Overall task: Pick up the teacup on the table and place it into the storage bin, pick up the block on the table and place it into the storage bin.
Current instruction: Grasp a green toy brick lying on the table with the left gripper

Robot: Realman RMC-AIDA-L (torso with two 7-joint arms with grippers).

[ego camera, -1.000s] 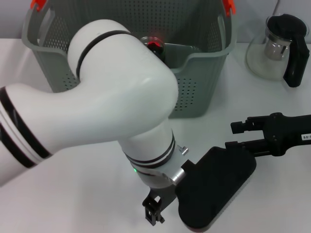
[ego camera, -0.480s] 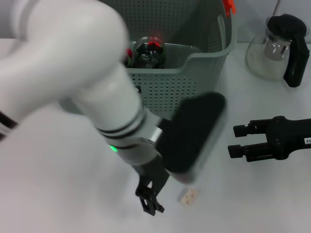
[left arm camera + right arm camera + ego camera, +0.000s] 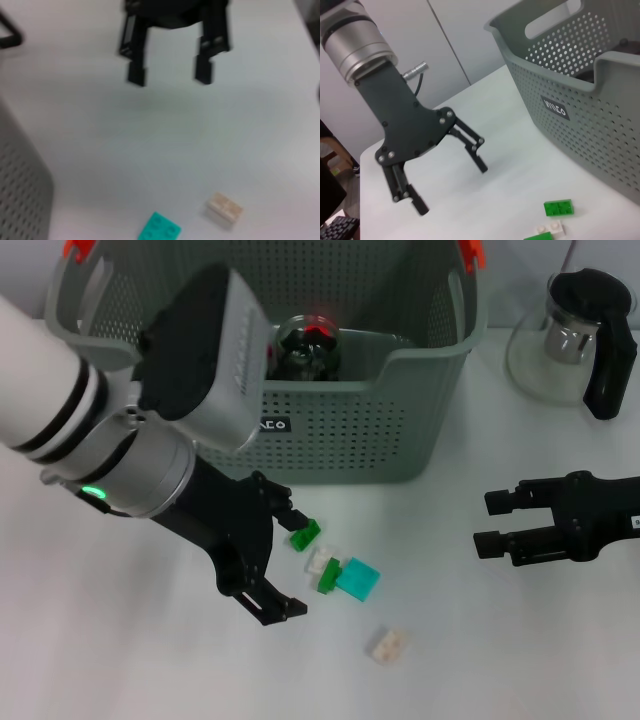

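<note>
While grey-green and perforated, the storage bin (image 3: 420, 430) bears orange-red clips (image 3: 470, 254).

1. Setting: indoor robot test room or lab.
2. Evidence: plain white table (image 3: 120, 640); white panelled wall (image 3: 445, 35); keyboard corner (image 3: 337, 229) at floor level; glass teapot (image 3: 580, 340) as prop.

Perforated, seemingly matt plastic storage bin (image 3: 420, 430).
</note>
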